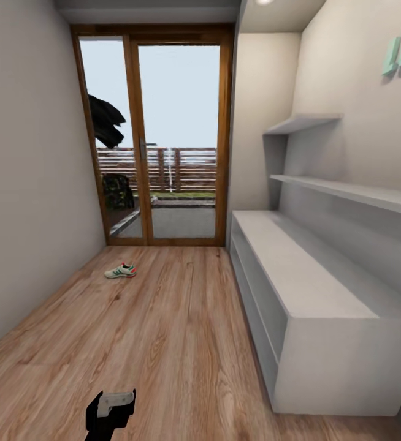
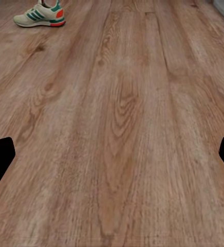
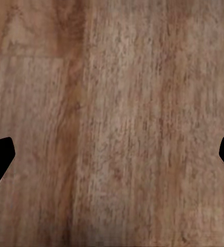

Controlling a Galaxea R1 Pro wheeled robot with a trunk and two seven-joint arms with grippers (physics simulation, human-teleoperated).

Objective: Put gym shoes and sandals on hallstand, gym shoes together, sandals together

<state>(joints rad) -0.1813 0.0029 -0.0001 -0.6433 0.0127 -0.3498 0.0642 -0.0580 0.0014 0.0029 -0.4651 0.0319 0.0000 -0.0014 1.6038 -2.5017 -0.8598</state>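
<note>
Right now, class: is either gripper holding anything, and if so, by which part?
Nothing is held. Both wrist views show open fingers with bare corridor floor between them. The one visible gym shoe lies on the floor far ahead, untouched.

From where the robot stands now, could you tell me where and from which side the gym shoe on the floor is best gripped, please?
Probably across the heel collar of the gym shoe, from above. It lies upright on its sole on the corridor floor, side-on, red heel toward the white shelving, so the open collar gives the pincer two walls to close on. The left pincer is open.
</note>
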